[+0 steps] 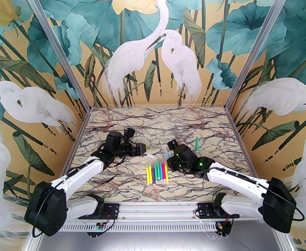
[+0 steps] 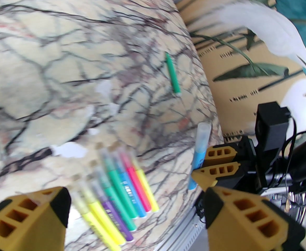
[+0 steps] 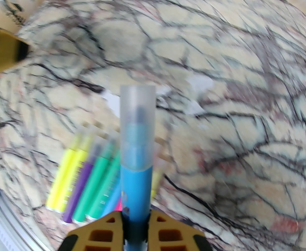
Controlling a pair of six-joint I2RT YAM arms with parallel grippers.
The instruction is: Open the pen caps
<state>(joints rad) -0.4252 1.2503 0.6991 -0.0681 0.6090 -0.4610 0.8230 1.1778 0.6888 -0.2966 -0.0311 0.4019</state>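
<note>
Marble-veined table [image 1: 132, 119] under heron-painted walls carries a tight row of pens [image 1: 157, 172] near the front, with one green pen [image 1: 196, 143] lying well apart on the right. Right gripper [image 3: 136, 218] is clamped on a blue pen [image 3: 136, 189], low on its barrel, holding it off the table with the frosted, see-through cap [image 3: 137, 124] on and a dark tip showing inside. Left gripper [image 1: 144, 148] stands with fingers wide apart, near that cap but not on it. Closing off-centre on such slick plastic could slip, or lever the pen askew in its low grip. Pale scraps [image 2: 69, 150] beside the row may be loose caps; blur hides it.
</note>
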